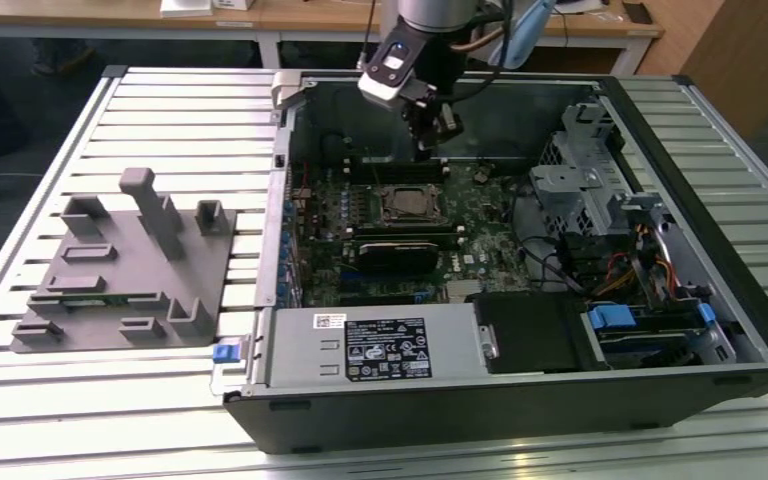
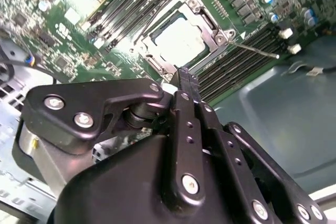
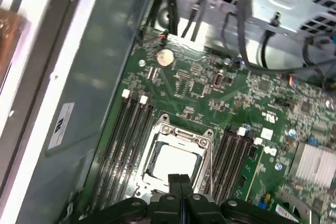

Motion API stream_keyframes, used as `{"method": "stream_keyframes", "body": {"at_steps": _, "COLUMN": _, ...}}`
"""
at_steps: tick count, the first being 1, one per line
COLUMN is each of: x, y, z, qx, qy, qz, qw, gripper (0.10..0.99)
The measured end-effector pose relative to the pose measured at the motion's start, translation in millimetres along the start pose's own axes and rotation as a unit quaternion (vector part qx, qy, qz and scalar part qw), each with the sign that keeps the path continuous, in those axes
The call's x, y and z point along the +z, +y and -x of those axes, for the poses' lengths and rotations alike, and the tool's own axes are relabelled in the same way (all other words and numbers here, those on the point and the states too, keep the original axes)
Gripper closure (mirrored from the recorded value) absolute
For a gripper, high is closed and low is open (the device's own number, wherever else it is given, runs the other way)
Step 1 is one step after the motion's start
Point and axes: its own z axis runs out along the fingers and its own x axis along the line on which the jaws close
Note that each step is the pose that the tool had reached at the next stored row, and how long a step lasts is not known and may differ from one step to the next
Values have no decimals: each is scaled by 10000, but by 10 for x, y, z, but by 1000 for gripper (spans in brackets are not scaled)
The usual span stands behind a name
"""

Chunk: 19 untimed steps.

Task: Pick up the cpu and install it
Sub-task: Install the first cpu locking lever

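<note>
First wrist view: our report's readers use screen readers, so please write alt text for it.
The cpu sits in the metal-framed socket on a green motherboard, with the shut gripper just above it. Memory slots flank the socket.

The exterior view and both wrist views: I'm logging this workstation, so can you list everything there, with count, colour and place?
computer case: one, black, open on the slatted table.
slatted table: one, silver-white, under everything.
motherboard: one, green, on the case floor.
socket: one, metal-framed, mid-motherboard.
cpu: one, silvery-white, lying inside the socket frame.
memory slots: several, black, on both sides of the socket.
power supply: one, grey, along the case's near edge.
drive cage: one, grey metal, at the exterior view's right.
fixture: one, grey, with upright blocks, on the table at the exterior view's left.
gripper: one, black, shut and empty, above the socket.
</note>
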Motion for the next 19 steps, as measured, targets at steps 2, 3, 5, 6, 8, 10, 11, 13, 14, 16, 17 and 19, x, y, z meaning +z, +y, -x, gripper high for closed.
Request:
{"method": "stream_keyframes", "body": {"at_steps": 2, "x": 2, "y": 0, "z": 0, "qx": -179, "qy": 5, "qz": 5, "qw": 9998, "gripper": 980}}
{"method": "stream_keyframes", "body": {"at_steps": 3, "x": 2, "y": 0, "z": 0, "qx": -277, "qy": 8, "qz": 8, "qw": 9996, "gripper": 980}}
{"method": "stream_keyframes", "body": {"at_steps": 5, "x": 3, "y": 0, "z": 0, "qx": -457, "qy": 12, "qz": 12, "qw": 9990, "gripper": 980}}
{"method": "stream_keyframes", "body": {"at_steps": 6, "x": 3, "y": 0, "z": 0, "qx": -547, "qy": 14, "qz": 14, "qw": 9985, "gripper": 980}}
{"method": "stream_keyframes", "body": {"at_steps": 8, "x": 3, "y": 0, "z": 0, "qx": -727, "qy": 19, "qz": 19, "qw": 9974, "gripper": 980}}
{"method": "stream_keyframes", "body": {"at_steps": 10, "x": 3, "y": 0, "z": 0, "qx": -903, "qy": 23, "qz": 23, "qw": 9959, "gripper": 980}}
{"method": "stream_keyframes", "body": {"at_steps": 11, "x": 3, "y": 0, "z": 0, "qx": -981, "qy": 25, "qz": 25, "qw": 9952, "gripper": 980}}
{"method": "stream_keyframes", "body": {"at_steps": 13, "x": 3, "y": 0, "z": 0, "qx": -1106, "qy": 29, "qz": 29, "qw": 9939, "gripper": 980}}
{"method": "stream_keyframes", "body": {"at_steps": 14, "x": 3, "y": 0, "z": 0, "qx": -1160, "qy": 30, "qz": 30, "qw": 9932, "gripper": 980}}
{"method": "stream_keyframes", "body": {"at_steps": 16, "x": 3, "y": 0, "z": 0, "qx": -1254, "qy": 33, "qz": 32, "qw": 9921, "gripper": 980}}
{"method": "stream_keyframes", "body": {"at_steps": 17, "x": 3, "y": 0, "z": 0, "qx": -1289, "qy": 34, "qz": 33, "qw": 9916, "gripper": 980}}
{"method": "stream_keyframes", "body": {"at_steps": 19, "x": 3, "y": 0, "z": 0, "qx": -1355, "qy": 35, "qz": 35, "qw": 9908, "gripper": 980}}
